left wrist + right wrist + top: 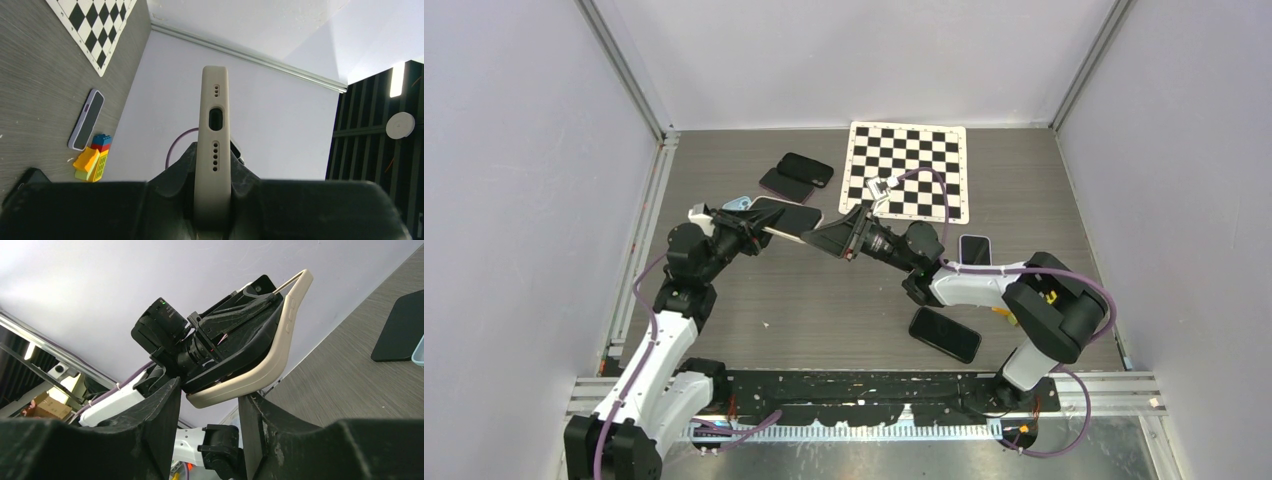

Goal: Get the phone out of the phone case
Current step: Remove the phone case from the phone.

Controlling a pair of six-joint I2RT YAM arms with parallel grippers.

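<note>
Left wrist: phone case (215,125) within end effector (214,167)

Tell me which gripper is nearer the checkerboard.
Right. The right gripper sits just left of the checkerboard; the left gripper holds the cased phone farther left.

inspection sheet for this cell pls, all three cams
Surface: grey wood-grain table, flat.
Job's things: beige phone case held in the air between both arms, phone inside; its edge looks bent in the right wrist view.
Clutter: checkerboard, two far dark phones, lilac-cased phone, black phone, toy bricks.
Grippers: left gripper jaws shut on the case; right gripper jaws part open near its bent edge.
Cables: purple cables along both arms, no snag seen.
Surroundings: white walls.
</note>
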